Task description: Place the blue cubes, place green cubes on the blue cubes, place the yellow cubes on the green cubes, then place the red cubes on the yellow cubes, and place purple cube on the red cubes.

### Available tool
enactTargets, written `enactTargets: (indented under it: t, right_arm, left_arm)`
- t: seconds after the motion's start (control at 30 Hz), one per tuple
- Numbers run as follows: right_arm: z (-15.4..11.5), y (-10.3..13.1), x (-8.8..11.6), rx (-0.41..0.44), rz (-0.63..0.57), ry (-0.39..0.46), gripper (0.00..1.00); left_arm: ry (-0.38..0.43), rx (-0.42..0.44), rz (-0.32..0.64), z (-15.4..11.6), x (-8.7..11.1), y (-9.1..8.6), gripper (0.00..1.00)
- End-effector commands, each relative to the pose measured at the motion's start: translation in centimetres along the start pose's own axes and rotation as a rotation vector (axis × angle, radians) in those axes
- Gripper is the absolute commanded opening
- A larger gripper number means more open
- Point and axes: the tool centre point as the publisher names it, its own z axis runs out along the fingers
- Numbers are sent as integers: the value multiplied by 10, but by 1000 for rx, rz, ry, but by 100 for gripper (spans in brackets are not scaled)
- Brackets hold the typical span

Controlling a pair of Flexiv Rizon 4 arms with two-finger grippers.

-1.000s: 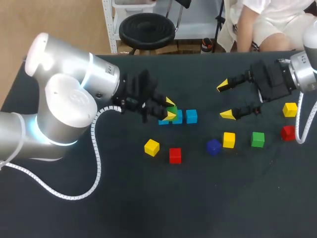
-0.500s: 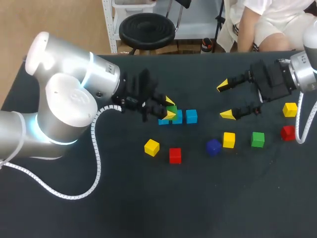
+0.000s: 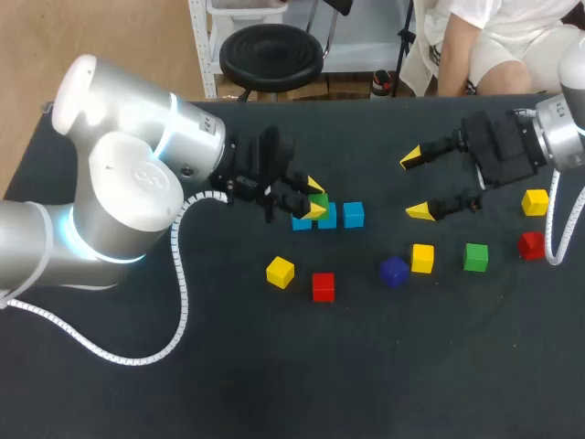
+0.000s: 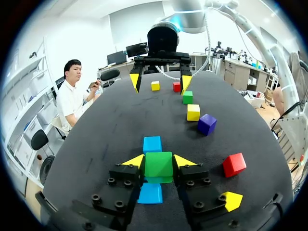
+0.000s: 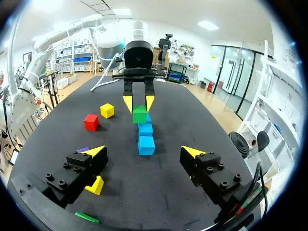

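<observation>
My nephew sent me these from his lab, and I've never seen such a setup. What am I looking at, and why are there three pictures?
These are two robot arms working at a dark table. Each arm ends in a two-fingered gripper with yellow tips. The ordinary picture looks down from a camera above and behind the robot. The two round ones come from cameras on each arm's wrist, looking out along its fingers.

The left gripper has a green cube pinched between its fingers, over a row of blue cubes. I cannot tell whether it touches them. The right gripper is open and holds nothing.

Loose on the table lie two red cubes, three yellow cubes, a second green cube and one purple cube.
</observation>
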Motion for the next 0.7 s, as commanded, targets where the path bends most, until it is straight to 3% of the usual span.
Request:
enactTargets:
  t: [0.03,0.7]
  right_arm:
    - [0,1,0,2,-1,-1,100]
    - [0,1,0,2,-1,-1,100]
  left_arm:
    - [3,0,-8,1,1,1,0]
    - [3,-19,-4,-1,0,7,0]
